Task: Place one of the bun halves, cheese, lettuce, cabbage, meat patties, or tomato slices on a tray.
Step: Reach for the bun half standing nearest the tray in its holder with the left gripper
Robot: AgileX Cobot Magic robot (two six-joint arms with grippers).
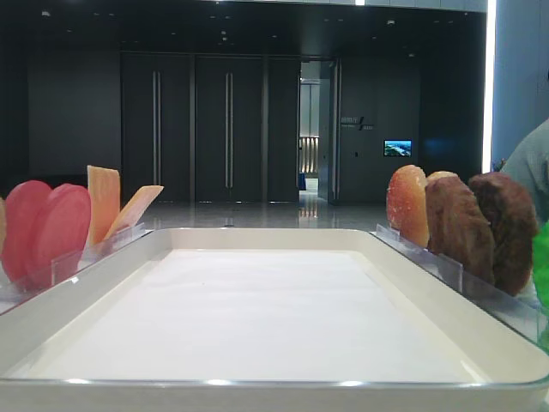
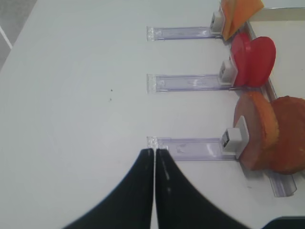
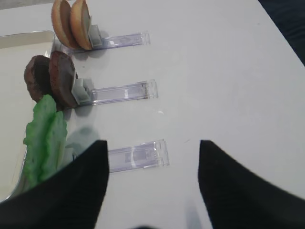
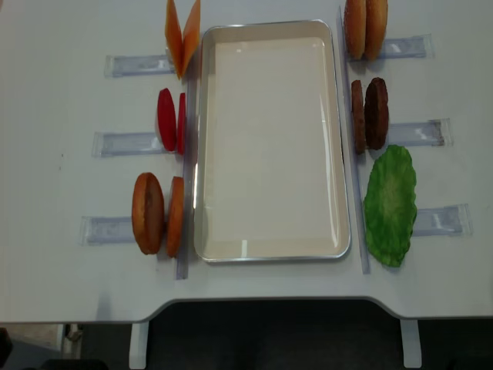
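White rimmed tray (image 4: 269, 139) bare; our left tool (image 2: 155, 157) pinched closed, right tool (image 3: 152, 157) spread; next, choose a golden-brown bun half (image 4: 355, 28)

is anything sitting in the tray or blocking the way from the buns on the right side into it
Nothing visible. The tray holds only its white liner, and the bun halves stand upright in their clear holder right beside its rim, with no other food between them.

Dark hall, tall dark doors (image 1: 193, 129), glossy floor (image 1: 257, 215), small lit screen (image 1: 397, 148), white table (image 4: 62, 254).
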